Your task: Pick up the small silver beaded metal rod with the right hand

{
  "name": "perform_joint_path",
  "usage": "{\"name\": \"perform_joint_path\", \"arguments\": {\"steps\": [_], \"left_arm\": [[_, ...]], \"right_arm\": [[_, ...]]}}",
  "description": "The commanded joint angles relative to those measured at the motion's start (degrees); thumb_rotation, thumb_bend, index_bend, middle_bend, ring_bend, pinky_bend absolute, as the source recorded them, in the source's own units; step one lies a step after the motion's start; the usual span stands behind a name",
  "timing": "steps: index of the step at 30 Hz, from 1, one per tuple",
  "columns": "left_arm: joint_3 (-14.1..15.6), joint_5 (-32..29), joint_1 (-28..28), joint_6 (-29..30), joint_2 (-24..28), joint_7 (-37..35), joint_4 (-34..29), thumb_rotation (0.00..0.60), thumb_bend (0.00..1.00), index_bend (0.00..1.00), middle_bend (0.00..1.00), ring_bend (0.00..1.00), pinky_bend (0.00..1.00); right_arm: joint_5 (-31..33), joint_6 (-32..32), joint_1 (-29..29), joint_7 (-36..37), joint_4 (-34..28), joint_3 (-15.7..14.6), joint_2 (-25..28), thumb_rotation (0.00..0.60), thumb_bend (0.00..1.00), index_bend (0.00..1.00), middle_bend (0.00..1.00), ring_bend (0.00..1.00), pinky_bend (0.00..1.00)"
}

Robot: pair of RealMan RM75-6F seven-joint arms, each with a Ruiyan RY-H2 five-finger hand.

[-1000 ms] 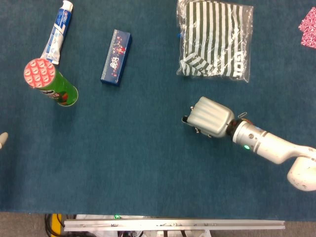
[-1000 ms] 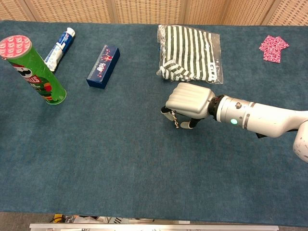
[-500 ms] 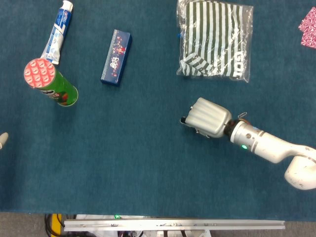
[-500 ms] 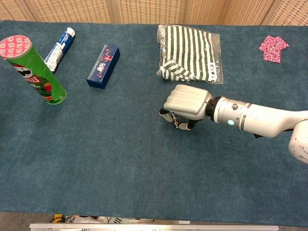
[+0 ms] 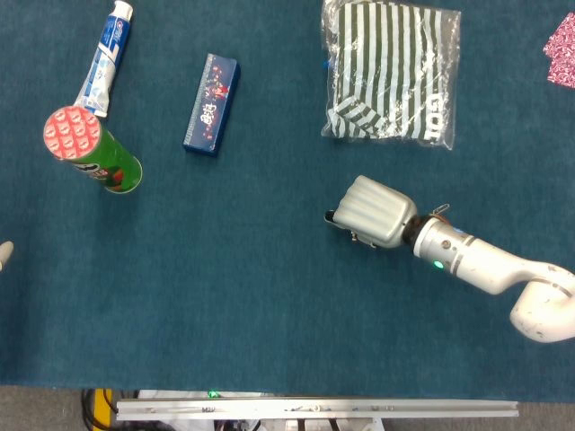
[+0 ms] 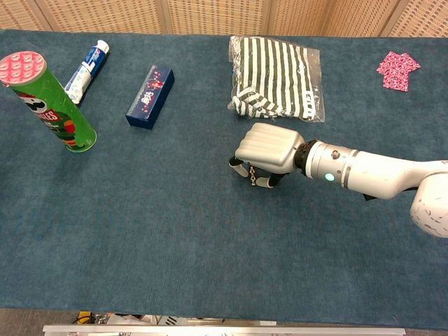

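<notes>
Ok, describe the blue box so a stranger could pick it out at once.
Start at the tall green can standing at the table's left end. Just right of it, past the toothpaste tube, lies the blue box. It is the only slim dark-blue carton, lying flat with small colourful print on top.

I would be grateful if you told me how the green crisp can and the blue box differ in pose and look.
The green crisp can stands upright on its base, while the blue box lies flat on its long side. The can is round, with a red patterned lid on top; the box is a flat-sided rectangle with a small printed picture. The can is clearly the bulkier of the two. Both rest on the blue table cover, far from the right hand.
</notes>
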Motion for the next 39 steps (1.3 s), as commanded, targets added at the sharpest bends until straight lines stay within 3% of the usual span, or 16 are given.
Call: {"name": "perform_joint_path", "arguments": {"steps": [1, 5, 24, 39], "left_arm": [[0.01, 0.06, 0.06, 0.11, 0.03, -0.16, 0.06, 0.6, 0.14, 0.02, 0.08, 0.06, 0.02], [-0.03, -0.04, 0.14, 0.16, 0.06, -0.47, 0.27, 0.6, 0.14, 0.02, 0.08, 0.06, 0.02], [0.02, -0.14, 0.17, -0.09, -0.01, -1.12, 1.04, 0.6, 0.14, 0.02, 0.08, 0.06, 0.02], [-0.06, 0.0, 0.35, 0.35, -0.01, -1.36, 1.13, 0.6, 0.14, 0.02, 0.08, 0.06, 0.02]], "right_arm": [[0.21, -0.15, 0.14, -0.01, 0.05, 0.0, -0.18, 0.6, 0.3, 0.5, 0.88, 0.94, 1.0], [0.55, -0.3, 0.31, -0.3, 0.03, -0.06, -0.3, 0.6, 0.34, 0.5, 0.88, 0.94, 1.0], [1.24, 0.45, 0.35, -0.56, 0.94, -0.47, -1.29, 0.6, 0.34, 0.51, 0.89, 0.95, 1.0], [0.02, 3.91, -0.21, 2.42, 2.2, -0.68, -1.66, 0.6, 0.36, 0.65, 0.91, 0.98, 1.0]]}}
